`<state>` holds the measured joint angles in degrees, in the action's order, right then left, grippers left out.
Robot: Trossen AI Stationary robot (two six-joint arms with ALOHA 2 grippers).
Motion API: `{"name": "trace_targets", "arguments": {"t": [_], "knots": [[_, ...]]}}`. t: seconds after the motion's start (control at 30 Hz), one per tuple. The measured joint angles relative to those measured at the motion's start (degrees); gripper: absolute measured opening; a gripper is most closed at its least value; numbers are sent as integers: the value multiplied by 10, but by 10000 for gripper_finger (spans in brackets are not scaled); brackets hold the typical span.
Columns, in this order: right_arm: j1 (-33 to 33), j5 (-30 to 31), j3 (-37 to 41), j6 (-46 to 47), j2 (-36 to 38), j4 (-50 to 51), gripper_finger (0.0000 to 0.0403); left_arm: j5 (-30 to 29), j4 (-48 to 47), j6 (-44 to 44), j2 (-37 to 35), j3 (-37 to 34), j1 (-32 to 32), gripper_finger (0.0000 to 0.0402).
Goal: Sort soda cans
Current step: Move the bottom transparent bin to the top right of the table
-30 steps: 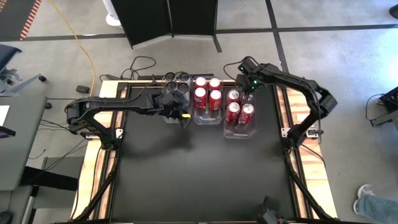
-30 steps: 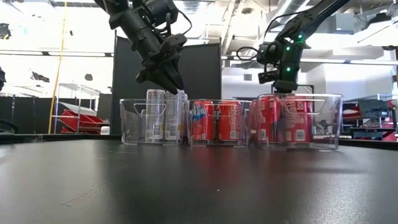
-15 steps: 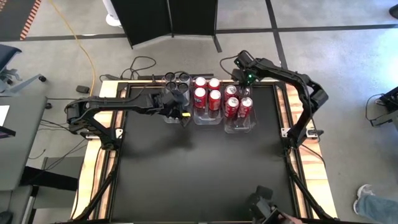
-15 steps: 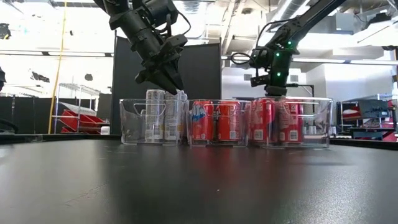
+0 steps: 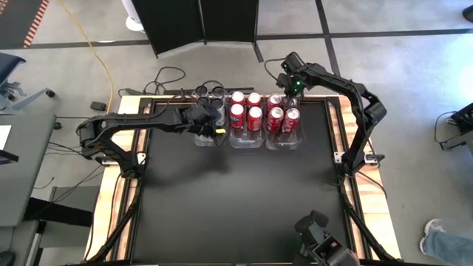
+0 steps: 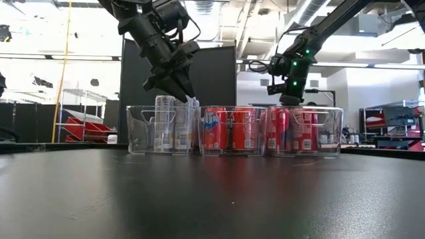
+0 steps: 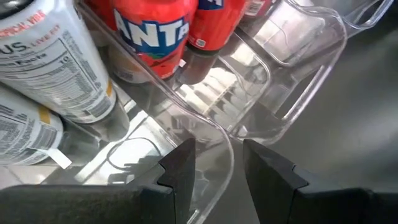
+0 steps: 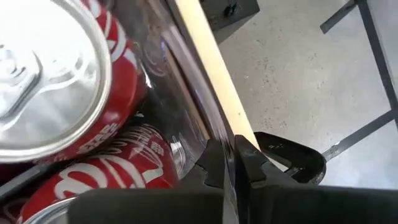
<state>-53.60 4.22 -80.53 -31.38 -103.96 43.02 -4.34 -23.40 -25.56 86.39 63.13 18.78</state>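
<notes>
Three clear, glossy plastic bins with rounded corners stand side by side at the far edge of the matte black table (image 5: 236, 199). The left bin (image 6: 136, 129) holds the silver-grey cans (image 6: 166, 123), smooth cylinders printed with small text; the middle bin (image 6: 232, 111) holds red cans (image 5: 246, 112) with white lettering and silver tops, and the right bin (image 6: 332, 129) holds more red cans (image 5: 284, 117). The left gripper (image 7: 217, 163) is over the near wall of the left bin, its dark angular fingers (image 7: 180, 168) partly apart, one on each side of the thin curved rim and not pressed against it. The right gripper (image 8: 227, 160) is at the far rim of the right bin, its fingers pinched shut on the thin transparent wall, right beside a red can's ridged silver top (image 8: 43, 74).
</notes>
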Motion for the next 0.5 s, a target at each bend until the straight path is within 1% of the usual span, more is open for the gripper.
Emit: {"name": "trace_targets", "arguments": {"t": [0.1, 0.27, 0.5], "knots": [[0, 0, 0, 24, -1, -10, 25, 0, 0, 0, 0, 0, 7, 128], [-2, 2, 1, 61, -3, -32, 68, 0, 0, 0, 0, 0, 18, 128], [-2, 4, 1, 115, -3, -34, 115, 0, -2, -2, 0, 0, 20, 128]]}}
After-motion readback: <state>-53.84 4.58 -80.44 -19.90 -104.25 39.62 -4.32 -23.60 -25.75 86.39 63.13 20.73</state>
